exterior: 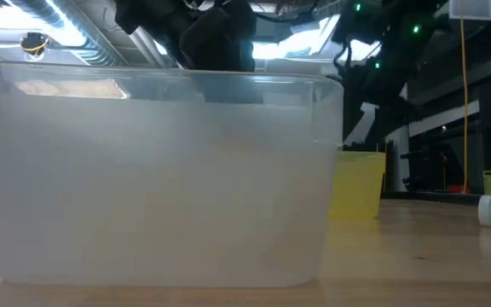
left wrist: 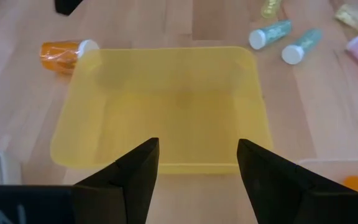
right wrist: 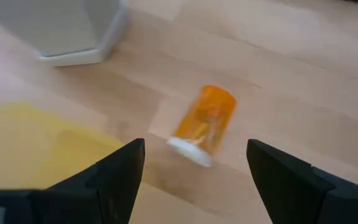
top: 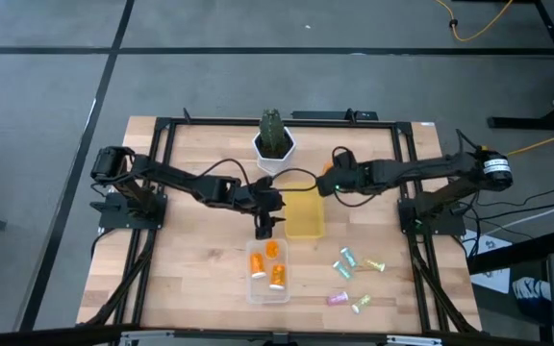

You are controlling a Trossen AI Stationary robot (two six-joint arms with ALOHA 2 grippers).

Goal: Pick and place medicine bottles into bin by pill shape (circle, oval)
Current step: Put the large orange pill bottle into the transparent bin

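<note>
Three orange bottles (top: pixel 269 261) lie in the clear bin (top: pixel 256 288). One orange bottle with a white cap (right wrist: pixel 204 123) lies on its side on the table beside the yellow bin (top: pixel 305 213); it also shows in the left wrist view (left wrist: pixel 66 53). Several pale green and pink bottles (top: pixel 354 279) lie on the table to the right. My left gripper (top: pixel 265 223) is open and empty above the yellow bin's left side (left wrist: pixel 166 106). My right gripper (top: pixel 321 183) is open and empty at the bin's far end, above the lying orange bottle.
A white pot with a green plant (top: pixel 273 144) stands just behind the yellow bin, close to both grippers. In the low view the clear bin (exterior: pixel 160 179) fills the foreground, with the yellow bin (exterior: pixel 356 183) behind it. Bare wood lies near the table's left edge.
</note>
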